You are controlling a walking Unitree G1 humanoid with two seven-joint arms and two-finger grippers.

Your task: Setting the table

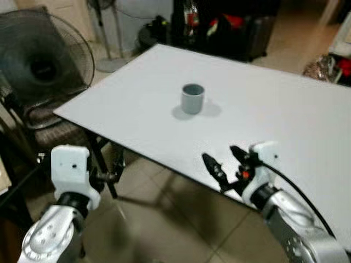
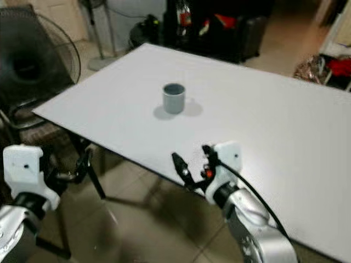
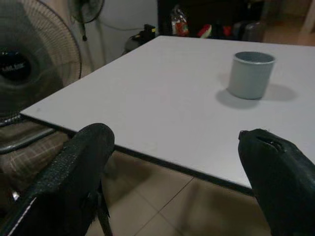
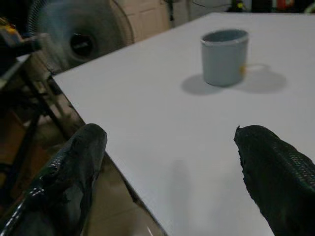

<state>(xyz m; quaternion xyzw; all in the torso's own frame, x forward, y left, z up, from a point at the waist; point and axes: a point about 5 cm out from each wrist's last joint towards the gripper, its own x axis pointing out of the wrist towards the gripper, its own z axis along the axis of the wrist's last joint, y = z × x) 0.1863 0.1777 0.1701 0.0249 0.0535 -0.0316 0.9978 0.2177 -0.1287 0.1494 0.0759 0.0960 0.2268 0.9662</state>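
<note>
We look down on a white table [image 1: 263,115] that runs from about 9 o'clock to 3 o'clock across our head view, its near edge slanting down toward 5 o'clock. A single grey cup [image 1: 192,98] stands upright on it, a little above the centre of the view, well apart from every edge, with a soft shadow beside it. Its mouth faces up and we cannot tell what, if anything, is inside.

Our right gripper [image 1: 226,162] hovers at about 5 o'clock, right at the table's near edge, fingers pointing toward the cup. Its two black fingers [image 4: 74,177] are spread wide, with the tabletop and the cup showing in the gap between them in the right wrist view. They hold nothing, and the cup sits well ahead of them, untouched.

Our left gripper [image 3: 177,172] is at about 8 o'clock, off the table, over the tiled floor [image 1: 164,230] just short of the table's left corner. Its fingers [image 3: 69,172] are also spread wide and empty, and the left wrist view looks between them across the table toward the cup.

A standing fan [image 1: 38,60] is at 10 o'clock beside the table, with a chair seat [image 1: 52,129] below it. Dark bags and clutter [image 1: 219,27] lie beyond the far edge at 12 o'clock.
</note>
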